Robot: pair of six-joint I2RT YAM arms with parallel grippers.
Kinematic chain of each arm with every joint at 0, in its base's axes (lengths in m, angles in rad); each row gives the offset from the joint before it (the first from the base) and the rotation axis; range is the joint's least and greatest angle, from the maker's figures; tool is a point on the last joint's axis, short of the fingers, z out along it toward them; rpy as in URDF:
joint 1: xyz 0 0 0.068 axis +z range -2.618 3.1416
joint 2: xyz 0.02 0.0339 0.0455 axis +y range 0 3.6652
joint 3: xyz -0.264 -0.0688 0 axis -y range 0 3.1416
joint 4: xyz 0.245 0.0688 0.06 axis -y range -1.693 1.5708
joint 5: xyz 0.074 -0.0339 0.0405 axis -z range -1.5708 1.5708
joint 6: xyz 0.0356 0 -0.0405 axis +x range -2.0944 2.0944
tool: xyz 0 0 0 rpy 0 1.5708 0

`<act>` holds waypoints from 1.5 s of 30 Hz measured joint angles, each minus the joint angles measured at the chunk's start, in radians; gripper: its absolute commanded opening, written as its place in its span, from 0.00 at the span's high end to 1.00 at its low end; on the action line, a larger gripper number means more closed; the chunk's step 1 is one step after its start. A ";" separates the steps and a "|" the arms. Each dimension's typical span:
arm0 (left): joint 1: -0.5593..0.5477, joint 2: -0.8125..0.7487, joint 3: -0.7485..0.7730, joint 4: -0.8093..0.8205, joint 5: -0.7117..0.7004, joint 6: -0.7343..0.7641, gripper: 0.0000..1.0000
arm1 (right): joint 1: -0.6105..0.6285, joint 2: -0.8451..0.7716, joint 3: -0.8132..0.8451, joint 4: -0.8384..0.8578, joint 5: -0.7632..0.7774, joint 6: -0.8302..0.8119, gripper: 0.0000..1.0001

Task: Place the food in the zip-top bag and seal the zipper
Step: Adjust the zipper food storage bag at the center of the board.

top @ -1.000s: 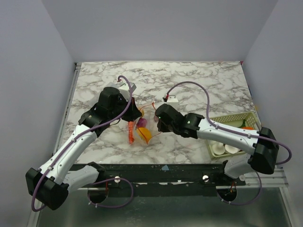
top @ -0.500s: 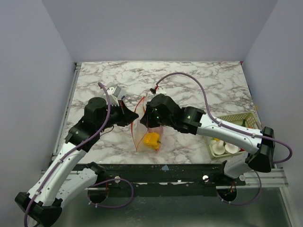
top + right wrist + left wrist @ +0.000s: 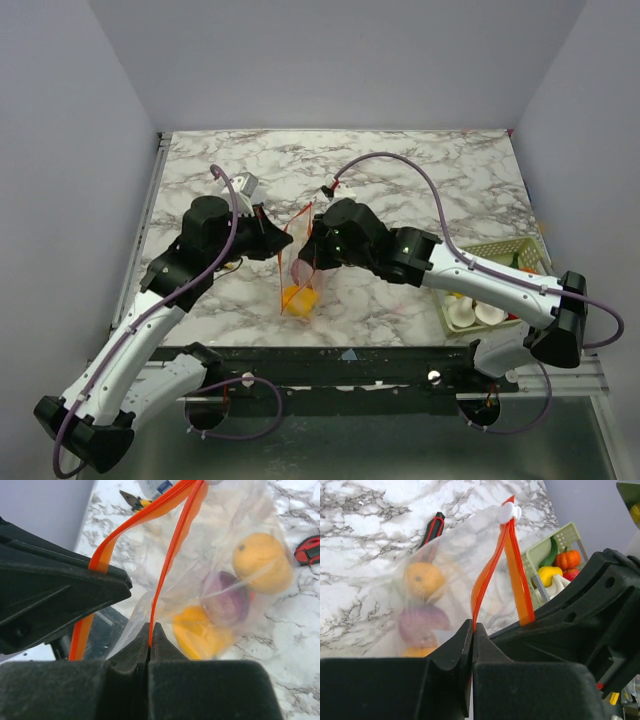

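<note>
The left gripper [image 3: 472,630] has its jaws closed tight on one lip of the thin orange-red plastic zipper strip [image 3: 492,565]. The right gripper [image 3: 150,632] is pinched the same way on the other lip, so the mouth of the clear floppy plastic zip-top bag [image 3: 455,560] gapes between the two arms. In the bag hang small glossy toy foods: a round orange fruit [image 3: 262,562], a purple onion-like piece [image 3: 225,597] and a yellow-orange piece [image 3: 197,635] lowest. Whether the bag's bottom rests on the white marble table [image 3: 400,170] cannot be told. At the far end the lips meet at a small white slider [image 3: 509,513].

The step looks like closing. The arms should draw the lips together evenly, keeping the strip taut and the mouth uppermost. One gripper should then hold an end while the other runs the slider across. Beyond lie a slim red-and-black stick [image 3: 432,529] and a pale green lattice basket [image 3: 495,248].
</note>
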 measured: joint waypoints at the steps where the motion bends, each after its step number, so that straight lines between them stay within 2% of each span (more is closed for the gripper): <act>1: 0.000 -0.007 0.004 0.003 -0.002 0.003 1.00 | 0.000 -0.009 -0.001 0.012 0.000 0.001 1.00; 6: 0.000 -0.008 -0.032 0.007 -0.020 0.021 1.00 | 0.000 -0.029 -0.060 0.091 0.000 0.003 0.99; 11: 0.002 0.043 -0.040 -0.033 -0.043 0.049 1.00 | 0.000 0.029 -0.061 0.094 0.000 0.002 0.97; 18: 0.002 0.054 0.132 -0.083 -0.114 0.134 1.00 | 0.000 0.071 0.029 0.086 0.016 -0.021 0.90; 23: 0.003 0.060 0.161 -0.098 -0.174 0.182 1.00 | 0.000 0.075 0.089 0.082 0.039 -0.040 0.88; 30: 0.008 0.085 0.180 -0.147 -0.251 0.239 1.00 | 0.000 0.107 0.142 0.057 0.068 -0.068 0.72; 40: 0.008 0.092 0.194 -0.173 -0.308 0.284 1.00 | 0.000 0.107 0.170 -0.026 0.097 -0.106 0.42; 45: 0.008 0.119 0.191 -0.161 -0.310 0.304 1.00 | -0.001 0.050 0.197 -0.121 0.191 -0.119 0.42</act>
